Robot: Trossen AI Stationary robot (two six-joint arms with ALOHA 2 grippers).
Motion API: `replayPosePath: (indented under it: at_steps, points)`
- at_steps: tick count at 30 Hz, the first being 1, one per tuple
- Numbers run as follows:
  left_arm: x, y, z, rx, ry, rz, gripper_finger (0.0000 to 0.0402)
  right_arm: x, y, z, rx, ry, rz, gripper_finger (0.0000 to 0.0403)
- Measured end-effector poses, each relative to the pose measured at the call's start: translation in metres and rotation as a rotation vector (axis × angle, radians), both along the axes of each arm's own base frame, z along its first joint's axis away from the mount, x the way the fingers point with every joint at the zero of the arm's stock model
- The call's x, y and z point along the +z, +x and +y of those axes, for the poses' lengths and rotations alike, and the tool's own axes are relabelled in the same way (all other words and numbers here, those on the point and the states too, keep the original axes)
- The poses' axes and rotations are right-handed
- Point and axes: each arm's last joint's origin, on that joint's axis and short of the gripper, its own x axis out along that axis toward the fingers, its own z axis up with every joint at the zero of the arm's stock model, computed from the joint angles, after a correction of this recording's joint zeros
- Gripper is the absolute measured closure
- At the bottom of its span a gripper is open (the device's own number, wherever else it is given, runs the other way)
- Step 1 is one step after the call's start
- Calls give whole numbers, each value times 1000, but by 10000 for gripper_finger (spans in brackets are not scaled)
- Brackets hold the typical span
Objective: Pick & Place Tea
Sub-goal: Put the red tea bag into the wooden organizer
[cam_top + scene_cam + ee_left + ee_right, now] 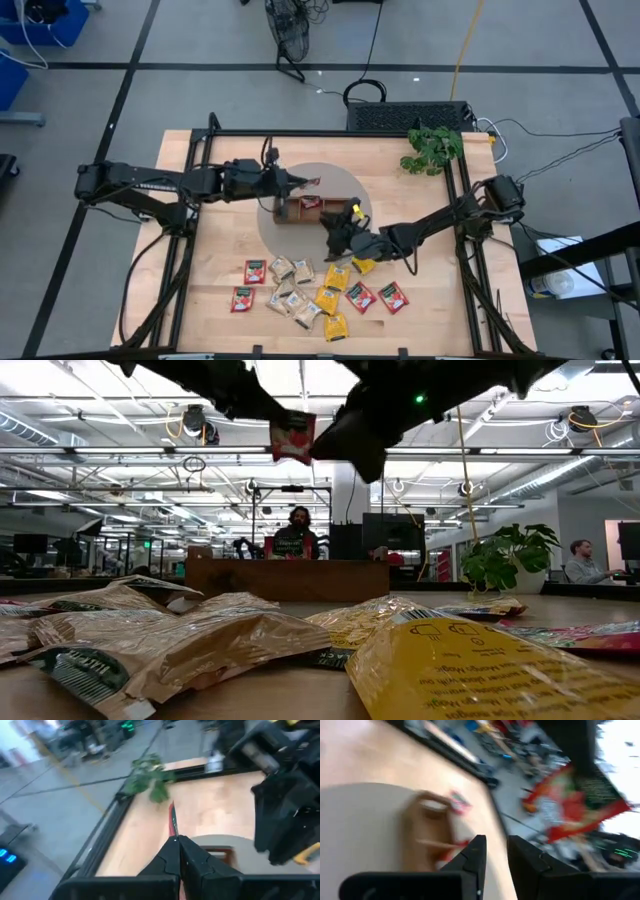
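Note:
A red tea sachet hangs in the air over the far side of the brown wooden tray, with my left gripper shut on it. The tray lies on a round grey mat and holds some red sachets. My right gripper stands at the tray's right end, fingers slightly apart with nothing between them. Several red, yellow and beige sachets lie flat near the table's near edge. My left gripper pinches the red sachet between its two fingers at one edge. The fingers come about level from the table's left. The sachet sticks out past the fingertips, seen edge-on in the left wrist view, and is lifted clear above the tray.
A potted plant stands at the table's far right corner. A black frame runs along the table's sides. In the low view the loose sachets fill the foreground, and people sit in the room behind.

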Motion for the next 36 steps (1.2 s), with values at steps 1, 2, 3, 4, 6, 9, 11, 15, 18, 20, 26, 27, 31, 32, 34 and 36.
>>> replayPosePath:
  at_steps: [1,2,3,4,6,9,11,15,18,20,26,27,31,32,34,36]
  points:
    - [-2,-1,-1,-41,0,24,399,1,-1,2,36,33,1,338]
    - [-4,-1,-2,-85,4,57,399,5,-3,2,72,71,0,341]
    - [-8,-2,-3,-128,12,89,399,10,-7,2,100,106,1,345]
    - [-11,-1,-5,-169,20,116,399,14,-10,1,126,141,-1,348]
    - [-16,1,-7,-228,29,147,399,23,-18,-4,163,205,-31,355]
    - [-27,1,-7,-289,35,142,400,29,-35,-14,181,256,-67,363]
    - [-38,0,-7,-331,56,100,399,30,-48,-20,173,273,-98,366]
    - [-66,-10,-1,-323,87,52,400,29,-73,-29,165,315,-171,367]
    - [-85,-20,4,-330,112,33,400,26,-89,-33,174,336,-247,368]
    - [-95,-24,7,-336,118,18,400,25,-97,-35,184,345,-311,369]
    - [-104,-25,15,-315,93,-38,400,22,-107,-38,203,321,-389,370]
    - [-106,-24,15,-312,83,-30,400,22,-107,-38,204,319,-392,371]
    - [-114,-17,18,-308,76,-8,400,21,-107,-38,204,317,-386,371]
    - [-117,-16,18,-308,72,1,400,20,-107,-38,204,317,-386,371]
    - [-125,-12,19,-309,70,3,400,21,-107,-38,204,317,-388,373]
    - [-132,-9,19,-310,74,8,400,20,-107,-38,205,315,-384,374]
